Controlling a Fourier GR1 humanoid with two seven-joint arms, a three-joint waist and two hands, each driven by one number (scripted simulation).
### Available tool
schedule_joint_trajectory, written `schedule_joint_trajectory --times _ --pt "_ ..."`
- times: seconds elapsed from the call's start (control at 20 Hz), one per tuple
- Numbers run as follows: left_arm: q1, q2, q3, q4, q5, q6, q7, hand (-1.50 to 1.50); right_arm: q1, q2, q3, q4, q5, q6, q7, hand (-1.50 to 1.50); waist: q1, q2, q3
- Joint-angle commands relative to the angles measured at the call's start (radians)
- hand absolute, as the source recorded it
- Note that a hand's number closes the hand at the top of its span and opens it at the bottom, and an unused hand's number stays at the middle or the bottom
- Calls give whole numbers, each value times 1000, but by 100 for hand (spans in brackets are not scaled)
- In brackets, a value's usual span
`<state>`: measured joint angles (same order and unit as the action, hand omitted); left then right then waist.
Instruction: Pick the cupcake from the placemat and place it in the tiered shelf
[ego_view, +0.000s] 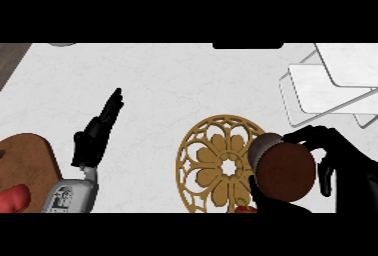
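In the head view, the right hand (345, 167) has its fingers and thumb curled round the cupcake (286, 172), which sits at the right edge of the placemat (214, 165), nearer than the tiered shelf (332, 85) at far right; whether it is lifted clear I cannot tell; the left hand (94, 137) rests open at left, fingers straight. The cupcake is probably light, soft and easily crushed; it is best taken by its pleated wrapper sides, not its brown top.

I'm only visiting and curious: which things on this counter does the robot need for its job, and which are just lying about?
Part of the job:
- cupcake, held in the right hand
- placemat
- tiered shelf

Just lying about:
- wooden board
- red item at the board's lower edge
- left hand, open and idle
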<state>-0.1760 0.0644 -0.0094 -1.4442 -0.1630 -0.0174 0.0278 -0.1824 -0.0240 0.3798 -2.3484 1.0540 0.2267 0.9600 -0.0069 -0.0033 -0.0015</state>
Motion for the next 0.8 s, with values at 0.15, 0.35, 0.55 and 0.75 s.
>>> schedule_joint_trajectory --times 0.15,0.35,0.55,0.75 --pt "27 5 -12 -41 -4 -8 4 0 -272 -44 -190 -77 61 112 116 150 7 -1 0" --pt "31 -13 -34 -53 -14 -3 33 0 -361 -84 -278 -102 -7 218 142 150 4 -1 1" --pt "32 -32 -37 -52 -28 25 31 0 -436 -145 -462 -18 -81 242 75 150 4 1 1" --pt "-6 9 0 6 -11 -9 -4 0 -553 -209 -575 85 -112 231 49 150 5 1 1"
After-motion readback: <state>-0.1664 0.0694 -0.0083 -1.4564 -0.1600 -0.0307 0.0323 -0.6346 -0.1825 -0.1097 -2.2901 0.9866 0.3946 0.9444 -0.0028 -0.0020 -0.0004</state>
